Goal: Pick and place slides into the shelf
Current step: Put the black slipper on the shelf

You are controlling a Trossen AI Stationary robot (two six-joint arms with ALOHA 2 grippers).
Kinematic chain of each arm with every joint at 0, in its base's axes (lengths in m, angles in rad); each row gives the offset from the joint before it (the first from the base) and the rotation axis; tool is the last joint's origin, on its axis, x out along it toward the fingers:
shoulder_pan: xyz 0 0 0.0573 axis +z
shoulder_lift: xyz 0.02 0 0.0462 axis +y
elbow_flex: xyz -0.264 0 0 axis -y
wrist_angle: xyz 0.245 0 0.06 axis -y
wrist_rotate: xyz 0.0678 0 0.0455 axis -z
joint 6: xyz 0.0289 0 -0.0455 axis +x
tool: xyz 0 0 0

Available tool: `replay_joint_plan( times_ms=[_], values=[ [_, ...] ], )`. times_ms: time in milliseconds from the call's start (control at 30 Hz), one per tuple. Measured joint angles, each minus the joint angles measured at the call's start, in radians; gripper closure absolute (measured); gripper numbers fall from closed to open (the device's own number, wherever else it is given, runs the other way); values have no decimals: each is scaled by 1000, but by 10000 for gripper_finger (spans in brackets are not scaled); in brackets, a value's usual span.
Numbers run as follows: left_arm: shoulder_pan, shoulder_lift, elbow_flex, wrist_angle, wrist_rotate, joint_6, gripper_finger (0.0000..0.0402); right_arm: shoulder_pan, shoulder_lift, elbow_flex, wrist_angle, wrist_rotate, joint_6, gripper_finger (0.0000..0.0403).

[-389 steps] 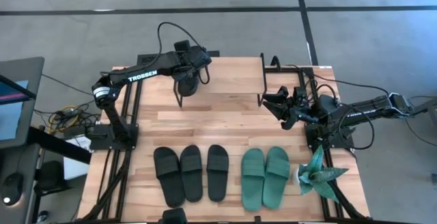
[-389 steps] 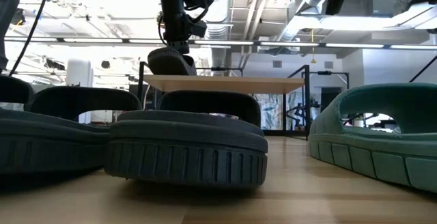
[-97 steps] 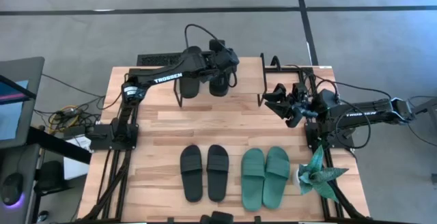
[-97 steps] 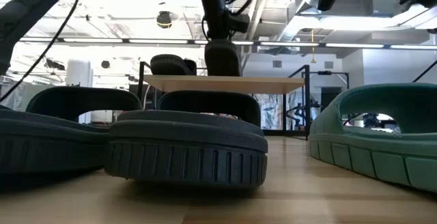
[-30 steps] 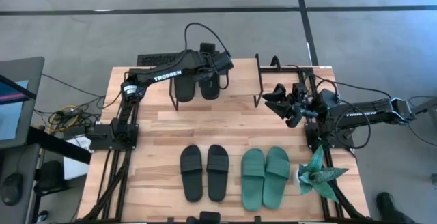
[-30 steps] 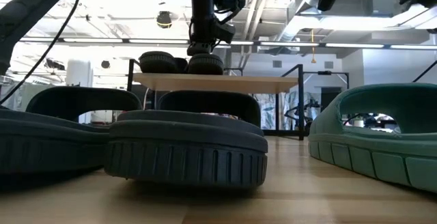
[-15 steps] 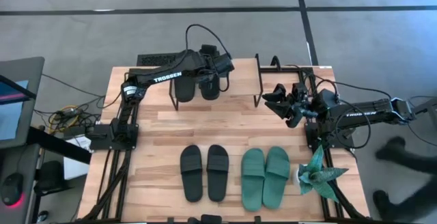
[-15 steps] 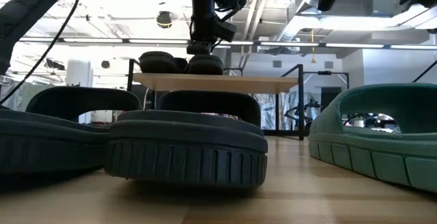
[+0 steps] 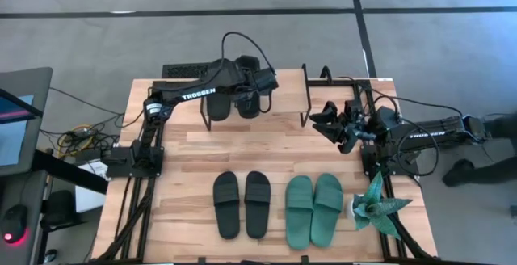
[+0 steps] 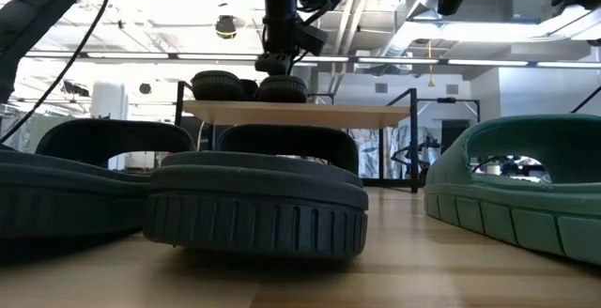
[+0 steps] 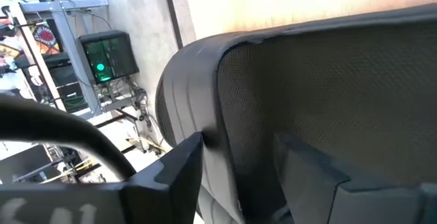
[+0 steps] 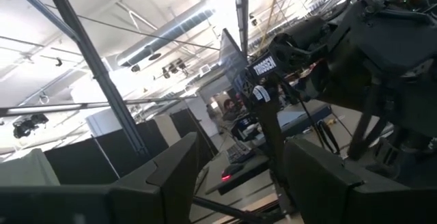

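The left gripper (image 9: 257, 82) hangs just above the low wooden-plank shelf on thin black metal legs (image 9: 279, 95), over the second of two matte black rubber slide sandals (image 9: 247, 102) lying side by side on the plank. In the left wrist view its dark fingers (image 11: 179, 166) stand apart on either side of the slide's wide strap (image 11: 328, 101), spread and no longer pinching it; in the low view the tip sits right above the slide's rounded end (image 10: 282, 88), which rests on the plank.

My reading is that the step in hand is the release of this slide. To do it well, the gripper should lift straight up with the fingers held wide, so neither one catches the strap and drags the slide off its place or knocks its neighbour (image 9: 221, 103). Only once clear of the strap should the arm swing toward the near end of the large wooden tabletop (image 9: 194, 152).

The right gripper (image 9: 333, 124) waits at the tabletop's right edge, fingers spread and empty.

Counting: two black slides on the shelf, two more black slides (image 9: 242, 204) and two teal-green slides (image 9: 313, 209) in a row on the tabletop near the camera, six in all. One shelf, and one spiky teal paper plant (image 9: 374, 205) beside the green pair.
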Motion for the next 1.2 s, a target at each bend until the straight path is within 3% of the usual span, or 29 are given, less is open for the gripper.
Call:
replay_joint_plan(
  times_ms=[433, 833, 1200],
  values=[
    [-28, -111, 0, -5, 16, -23, 236, 0, 0, 0, 2, 0, 0, 202],
    [-18, -346, 3, 123, 534, -147, 236, 0, 0, 0, 0, 0, 9, 202],
    [1, -268, 1, 144, 593, -127, 236, -1, 0, 0, -6, 0, -10, 202]
  ],
)
